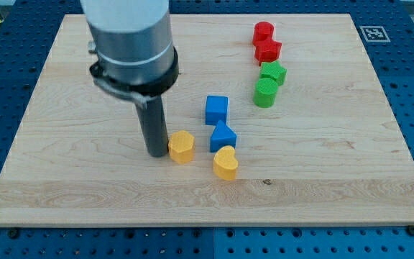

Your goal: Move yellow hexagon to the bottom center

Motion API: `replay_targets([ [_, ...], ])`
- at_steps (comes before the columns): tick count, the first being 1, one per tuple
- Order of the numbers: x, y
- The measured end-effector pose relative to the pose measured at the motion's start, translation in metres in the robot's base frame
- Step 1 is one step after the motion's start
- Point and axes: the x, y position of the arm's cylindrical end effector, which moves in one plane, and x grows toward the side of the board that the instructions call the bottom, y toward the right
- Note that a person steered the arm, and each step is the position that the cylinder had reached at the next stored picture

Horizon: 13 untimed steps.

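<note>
Yellow hexagon [181, 147] sits a little left of the middle of the wooden board [63, 180], somewhat below the board's centre line and well above its bottom edge. My tip [156, 152] stands at the hexagon's left side, touching it or so close that no gap shows between them. The rod rises straight up from there into a dark collar and a wide grey cylinder that fills the view's upper left. This arm carries no jaws at all, only the rod, so nothing is clamped or held. Just to the right of the hexagon and slightly lower lies a yellow heart [226, 163], near it but apart from it. Right above the heart is a blue block [223, 136] of uneven shape, which I cannot name with certainty, and its lower edge seems to meet the heart's top. Above that one stands a blue cube [216, 109], close to it; whether the two touch I cannot tell. Toward the view's upper right four more blocks run in a short column: a red cylinder [263, 32] at the top, a red star [268, 50] pressed against it, then a green star [272, 72], and a green cylinder [265, 93] lowest of all. All four stand well apart from the yellow and blue group. Around the board lies a blue perforated table [20, 29], and a small black-and-white marker [371, 33] sits on it just outside the board's upper right corner.
</note>
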Motion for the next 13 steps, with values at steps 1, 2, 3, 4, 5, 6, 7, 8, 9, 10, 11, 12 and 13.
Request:
replay_targets([
  [1, 0.031, 0.000],
  [2, 0.035, -0.001],
  [3, 0.021, -0.018],
  [4, -0.016, -0.027],
  [5, -0.046, -0.025],
  [6, -0.046, -0.027],
  [7, -0.042, -0.014],
  [8, -0.042, -0.006],
  [9, -0.044, 0.019],
  [10, -0.044, 0.019],
  [11, -0.044, 0.034],
  [12, -0.044, 0.035],
  [13, -0.030, 0.033],
])
